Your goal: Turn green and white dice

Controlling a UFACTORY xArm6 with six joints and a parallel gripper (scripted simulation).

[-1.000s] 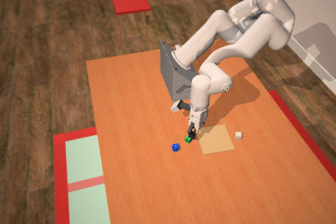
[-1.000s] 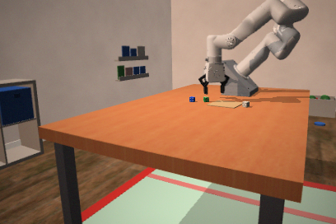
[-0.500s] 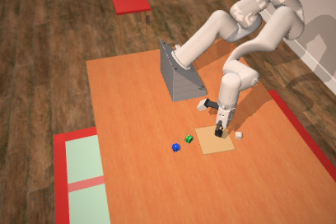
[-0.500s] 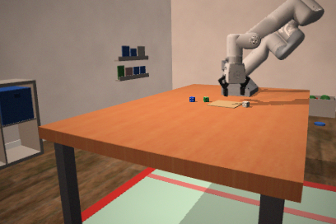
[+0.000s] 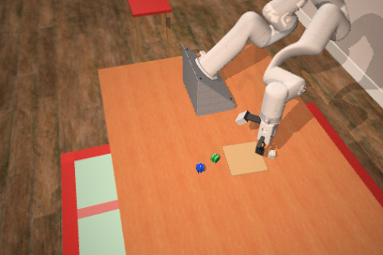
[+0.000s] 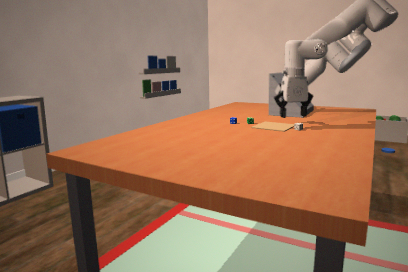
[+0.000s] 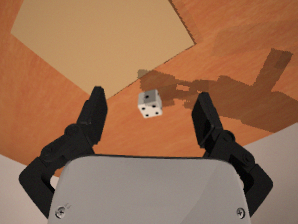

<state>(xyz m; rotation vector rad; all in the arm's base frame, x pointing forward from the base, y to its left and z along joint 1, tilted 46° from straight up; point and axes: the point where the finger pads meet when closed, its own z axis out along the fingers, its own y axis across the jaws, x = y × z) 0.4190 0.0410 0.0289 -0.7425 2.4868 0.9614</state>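
The white die (image 5: 272, 154) (image 6: 298, 126) (image 7: 150, 103) lies on the table just beside the tan mat (image 5: 245, 161) (image 6: 270, 126) (image 7: 100, 40), off it. In the wrist view its bright face, which looks like the top, shows four pips; a shaded side shows one. The green die (image 5: 215, 157) (image 6: 250, 120) lies on the table off the mat's other side. The blue die (image 5: 200, 168) (image 6: 233, 120) lies beyond it. The top numbers of those two are too small to read. My gripper (image 5: 259, 152) (image 6: 293, 115) (image 7: 151, 100) is open and empty, above the table near the white die, which appears between its fingers in the wrist view.
The grey robot pedestal (image 5: 213, 97) (image 6: 275, 93) stands on the orange table (image 5: 169, 202) (image 6: 215, 161) behind the mat. The table's side edge lies beyond the white die. The arm's shadow falls across the table near the white die.
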